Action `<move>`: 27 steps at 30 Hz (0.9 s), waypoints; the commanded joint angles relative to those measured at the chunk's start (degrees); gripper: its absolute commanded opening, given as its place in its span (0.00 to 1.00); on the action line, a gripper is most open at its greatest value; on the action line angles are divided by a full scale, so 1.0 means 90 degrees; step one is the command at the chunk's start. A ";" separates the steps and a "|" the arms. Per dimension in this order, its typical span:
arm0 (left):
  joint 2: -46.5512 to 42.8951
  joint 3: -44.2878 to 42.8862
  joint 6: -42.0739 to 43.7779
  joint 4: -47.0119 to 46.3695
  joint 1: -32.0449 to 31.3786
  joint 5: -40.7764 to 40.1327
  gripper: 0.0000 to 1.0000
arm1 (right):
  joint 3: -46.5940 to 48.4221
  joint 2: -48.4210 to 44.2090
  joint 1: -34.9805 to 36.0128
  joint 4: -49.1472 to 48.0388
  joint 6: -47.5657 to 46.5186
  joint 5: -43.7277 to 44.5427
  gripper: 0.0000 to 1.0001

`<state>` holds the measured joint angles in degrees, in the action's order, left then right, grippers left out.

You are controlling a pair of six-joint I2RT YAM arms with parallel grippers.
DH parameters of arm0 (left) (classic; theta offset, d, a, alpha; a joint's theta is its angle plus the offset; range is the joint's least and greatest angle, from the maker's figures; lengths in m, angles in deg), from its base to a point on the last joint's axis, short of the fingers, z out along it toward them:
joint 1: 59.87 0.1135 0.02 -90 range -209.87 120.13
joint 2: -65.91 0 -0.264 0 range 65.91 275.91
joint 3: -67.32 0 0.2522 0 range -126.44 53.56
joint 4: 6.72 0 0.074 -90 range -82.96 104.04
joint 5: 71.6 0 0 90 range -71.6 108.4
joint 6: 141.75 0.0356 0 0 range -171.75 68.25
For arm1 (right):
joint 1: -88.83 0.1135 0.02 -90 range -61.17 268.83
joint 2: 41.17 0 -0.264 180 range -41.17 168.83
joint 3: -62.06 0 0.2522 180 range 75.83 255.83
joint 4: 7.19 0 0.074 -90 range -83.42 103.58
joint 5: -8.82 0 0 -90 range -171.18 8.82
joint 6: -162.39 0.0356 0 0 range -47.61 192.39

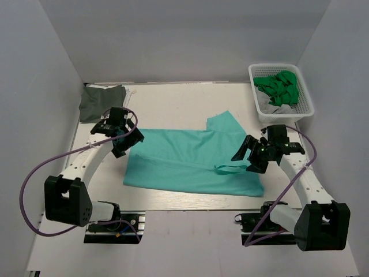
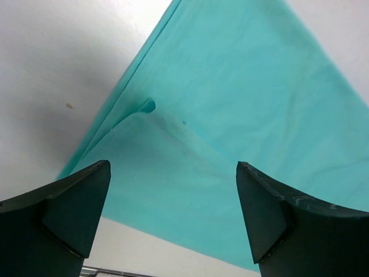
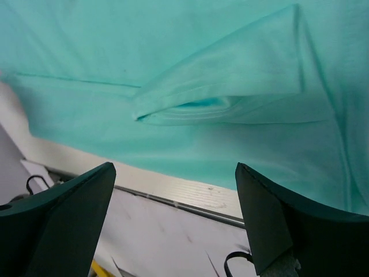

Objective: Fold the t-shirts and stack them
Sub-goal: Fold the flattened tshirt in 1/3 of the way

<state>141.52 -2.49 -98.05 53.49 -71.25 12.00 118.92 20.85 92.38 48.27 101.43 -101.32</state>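
Teal t-shirt spread on the tabletop
Left hand and right hand both hover over it, fingers apart, gripping nothing.

The t-shirt is plain teal with no print, on an off-white bench. At the far left, a folded shirt is dark grey. The far-right basket is white mesh and holds bright green garments. The left gripper and right gripper are black, and the cables are purple.
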 commanded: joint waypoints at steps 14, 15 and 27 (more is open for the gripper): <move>0.0095 0.0144 -0.0050 0.0004 0.0053 -0.0169 1.00 | -0.0775 0.1126 0.1304 -0.2043 0.1051 -0.0624 0.90; 0.0037 0.0231 -0.0050 0.0004 0.0053 -0.0101 1.00 | -0.0716 0.1281 0.1314 -0.2344 0.1061 -0.0604 0.90; -0.0149 -0.0061 0.0086 0.0346 0.0053 -0.0452 1.00 | 0.1246 0.3127 0.1295 -0.2513 0.1060 0.0959 0.90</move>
<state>142.97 -0.94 -97.88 56.14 -70.96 9.29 125.39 47.69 103.97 27.50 110.98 -97.08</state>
